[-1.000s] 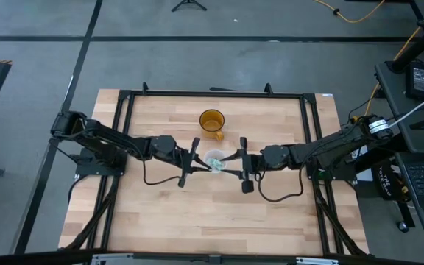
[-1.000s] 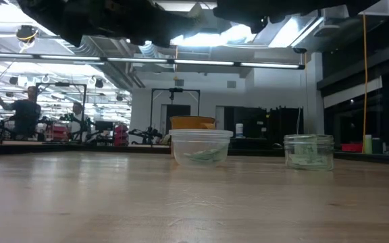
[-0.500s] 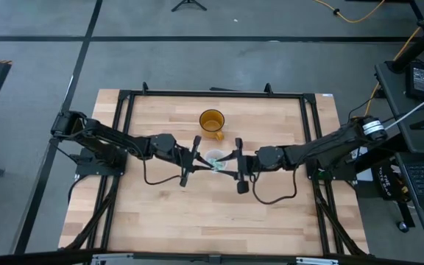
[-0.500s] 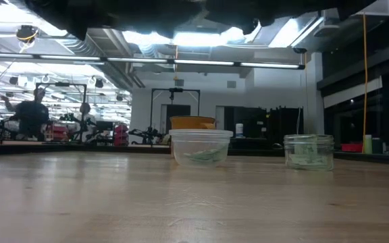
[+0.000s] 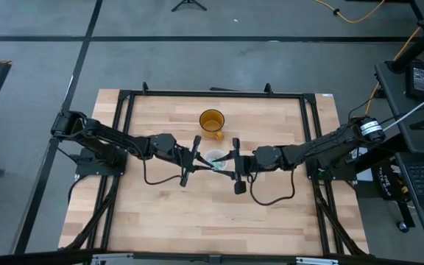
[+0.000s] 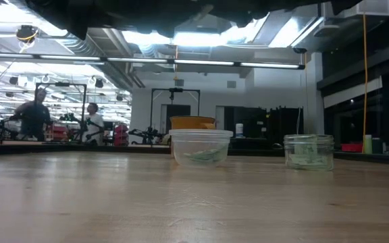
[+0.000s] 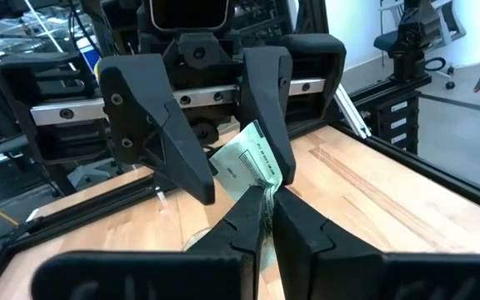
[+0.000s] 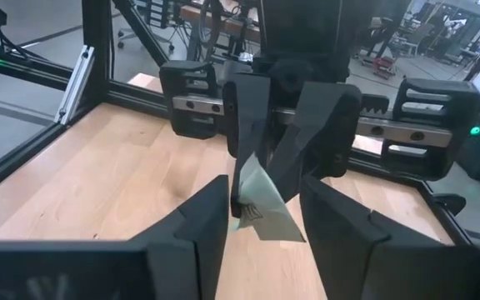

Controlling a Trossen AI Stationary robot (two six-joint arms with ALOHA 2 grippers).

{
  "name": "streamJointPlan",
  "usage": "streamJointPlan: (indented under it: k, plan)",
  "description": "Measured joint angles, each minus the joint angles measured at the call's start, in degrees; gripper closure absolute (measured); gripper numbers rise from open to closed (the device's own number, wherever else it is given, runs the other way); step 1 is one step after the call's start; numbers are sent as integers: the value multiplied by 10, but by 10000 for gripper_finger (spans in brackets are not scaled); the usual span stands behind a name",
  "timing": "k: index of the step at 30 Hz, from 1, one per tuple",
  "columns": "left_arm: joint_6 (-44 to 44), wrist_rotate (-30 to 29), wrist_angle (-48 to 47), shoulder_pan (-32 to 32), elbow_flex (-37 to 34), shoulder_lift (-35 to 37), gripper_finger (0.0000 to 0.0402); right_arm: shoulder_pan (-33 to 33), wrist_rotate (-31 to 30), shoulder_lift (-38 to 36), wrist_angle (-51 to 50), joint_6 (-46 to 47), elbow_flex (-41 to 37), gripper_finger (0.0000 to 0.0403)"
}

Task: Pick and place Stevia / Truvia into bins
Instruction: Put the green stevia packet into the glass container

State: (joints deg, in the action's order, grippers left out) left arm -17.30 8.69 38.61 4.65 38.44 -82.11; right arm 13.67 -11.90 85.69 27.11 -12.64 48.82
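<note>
My left gripper [image 5: 212, 163] [image 7: 267, 218] is shut on one pale green and white Stevia packet [image 7: 250, 160] [image 8: 262, 207], above the near rim of the clear plastic cup [image 5: 213, 156] [image 6: 201, 146]. My right gripper [image 5: 224, 164] [image 8: 263, 193] faces it, open, one finger on each side of the same packet; whether they touch it I cannot tell. The clear cup stands on the table with packets inside. A smaller grey cup [image 6: 308, 152], also holding packets, shows only in the low view. My left gripper pinches the packet's lower end [image 7: 265, 198] between its two fingers. The fingers come level from the table's left. The packet is lifted clear and sticks out past the fingertips [image 7: 244, 218], tilted, toward my right gripper.
An amber handled cup [image 5: 212, 121] [image 6: 193, 123] stands on the far side of the clear cup. A black frame [image 5: 212, 94] runs around the table's sides. Bare wood lies on the near half of the table [image 5: 212, 221]. People move in the room far behind.
My right gripper has moved toward the table's left, closing in on the packet held by my left gripper, until its open fingers stand around it. The packet has risen a little with my left gripper; the cups have stayed in place.
</note>
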Motion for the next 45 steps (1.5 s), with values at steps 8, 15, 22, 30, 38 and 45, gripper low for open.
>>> streamJointPlan:
  k: [8,15,22,30,38,45]
  plan:
    - [0,-1,0,0,0,0,384,0,1,0,0,0,0,355]
    - [2,-4,-2,0,0,0,384,0,1,-1,-7,1,0,388]
    - [21,-14,-2,2,0,0,370,6,-2,-11,-25,-7,0,397]
    - [17,-82,-18,18,0,7,334,19,-7,-50,-79,-11,0,400]
    - [20,-143,-147,36,0,84,316,40,-108,-90,-178,16,0,401]
    - [63,-210,-329,48,0,181,323,54,-128,-124,-253,61,0,400]
